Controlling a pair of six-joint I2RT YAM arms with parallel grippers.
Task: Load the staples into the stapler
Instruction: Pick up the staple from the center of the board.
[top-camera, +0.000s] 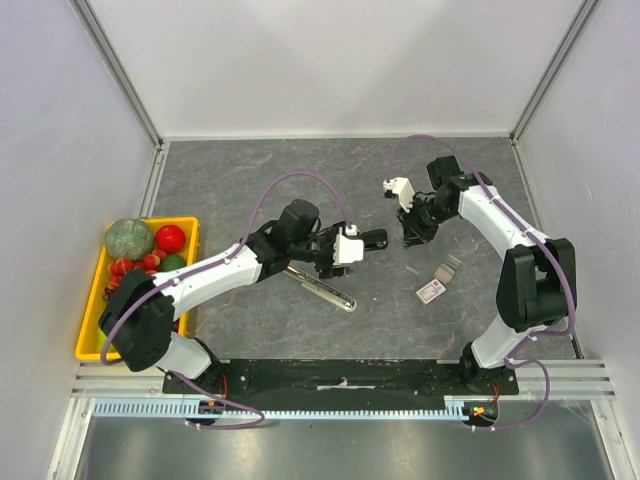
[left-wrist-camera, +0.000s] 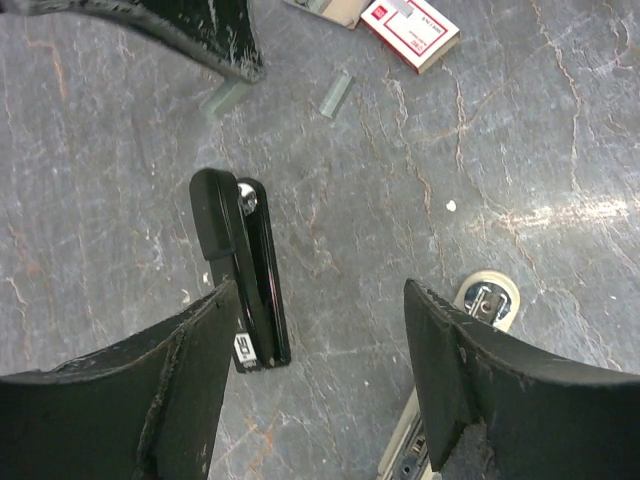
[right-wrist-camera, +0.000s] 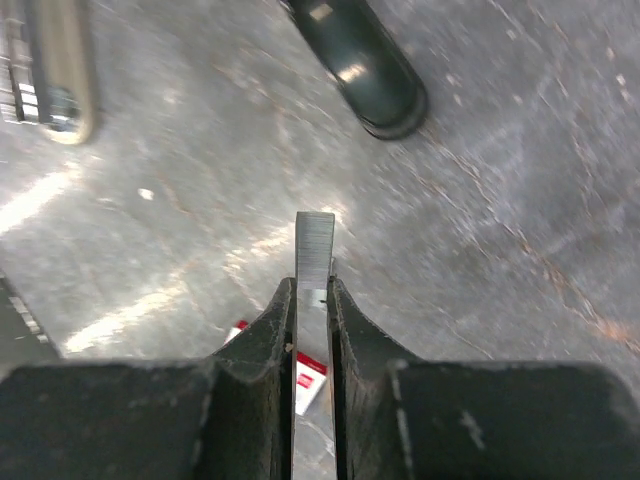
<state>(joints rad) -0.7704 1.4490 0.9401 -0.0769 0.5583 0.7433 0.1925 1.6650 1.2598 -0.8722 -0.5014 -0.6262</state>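
My right gripper (top-camera: 410, 238) (right-wrist-camera: 312, 285) is shut on a grey staple strip (right-wrist-camera: 314, 245), held on edge above the table and sticking out past the fingertips. The white and red staples box (top-camera: 431, 290) (left-wrist-camera: 412, 30) (right-wrist-camera: 308, 380) lies flat below it, with loose strips (top-camera: 450, 265) (left-wrist-camera: 337, 93) beside it. The stapler's long beige and metal body (top-camera: 322, 287) (left-wrist-camera: 482, 300) (right-wrist-camera: 50, 80) lies on the table. A black stapler piece (left-wrist-camera: 240, 270) (right-wrist-camera: 370, 80) lies apart from it. My left gripper (top-camera: 368, 243) (left-wrist-camera: 318, 290) hovers open between the two, holding nothing.
A yellow bin (top-camera: 88, 310) with toy fruit and vegetables stands at the table's left edge. White walls enclose the grey mat on three sides. The two grippers are close together near the middle of the mat.
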